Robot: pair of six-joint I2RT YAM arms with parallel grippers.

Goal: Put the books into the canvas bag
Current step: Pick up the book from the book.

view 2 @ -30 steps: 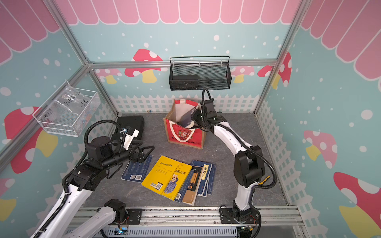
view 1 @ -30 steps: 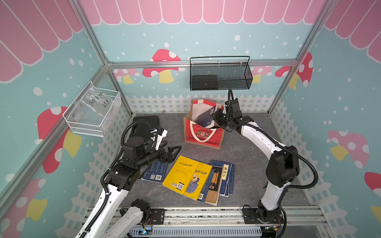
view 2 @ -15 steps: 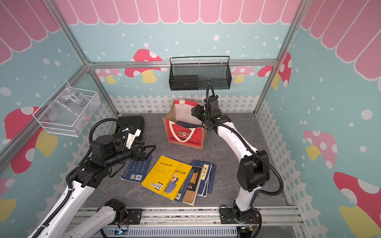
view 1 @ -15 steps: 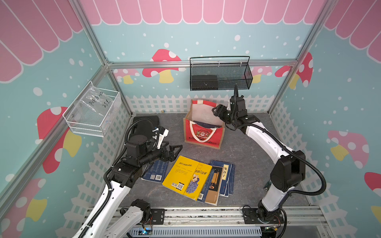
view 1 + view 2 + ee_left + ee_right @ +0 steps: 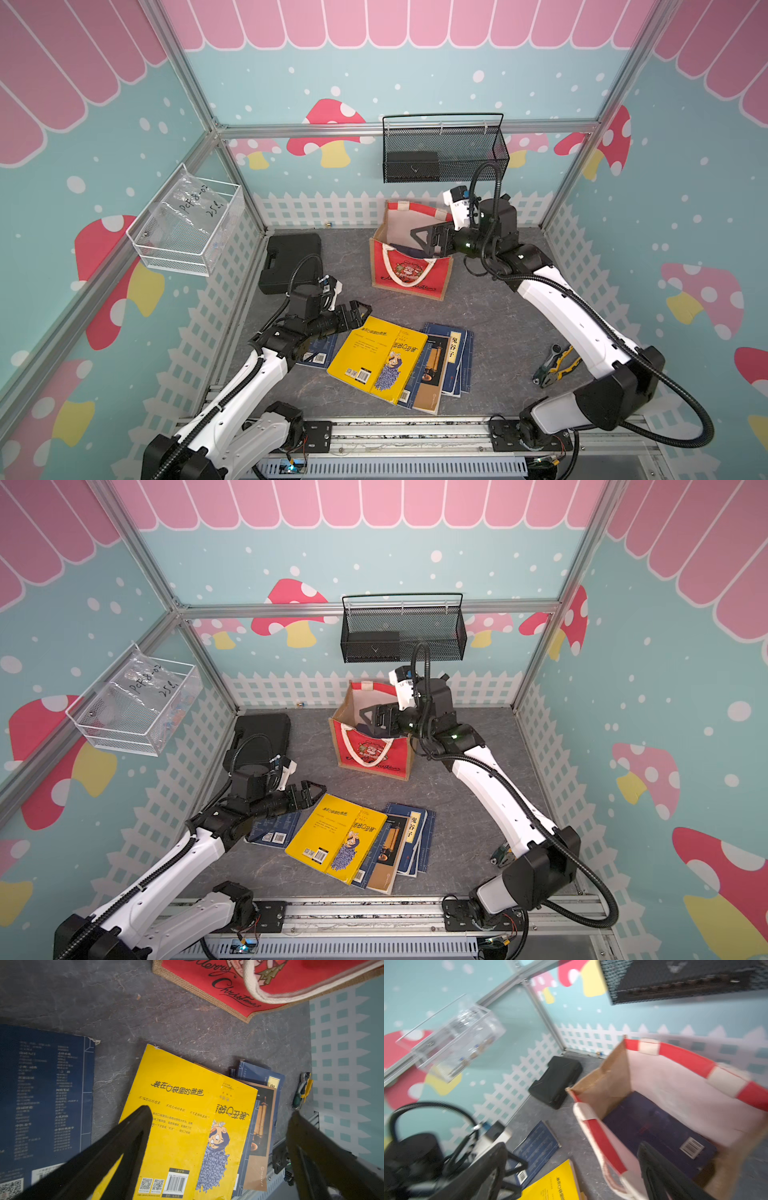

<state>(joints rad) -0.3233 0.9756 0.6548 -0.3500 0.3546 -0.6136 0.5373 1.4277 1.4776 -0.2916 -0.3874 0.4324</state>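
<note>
The right fingers are spread wide and hold nothing. They hang over the open top of the canvas bag. The bag stands upright near the back of the worktop. Inside it, a dark blue book lies flat on the bottom with its barcode showing. I cannot tell if more books lie under it.

The left fingers are spread wide too, and they are empty. They hover well above the yellow book, near its top corner.

So at least one book is in the bag. Most of the books are out on the worktop. The yellow book lies on top of a pile. A black-and-tan book and some blue books stick out from under it. One more blue book lies just beside the yellow one, partly under the left arm. All of these have to go into the bag. I think the yellow book comes next, because the left fingers are right over it.
</note>
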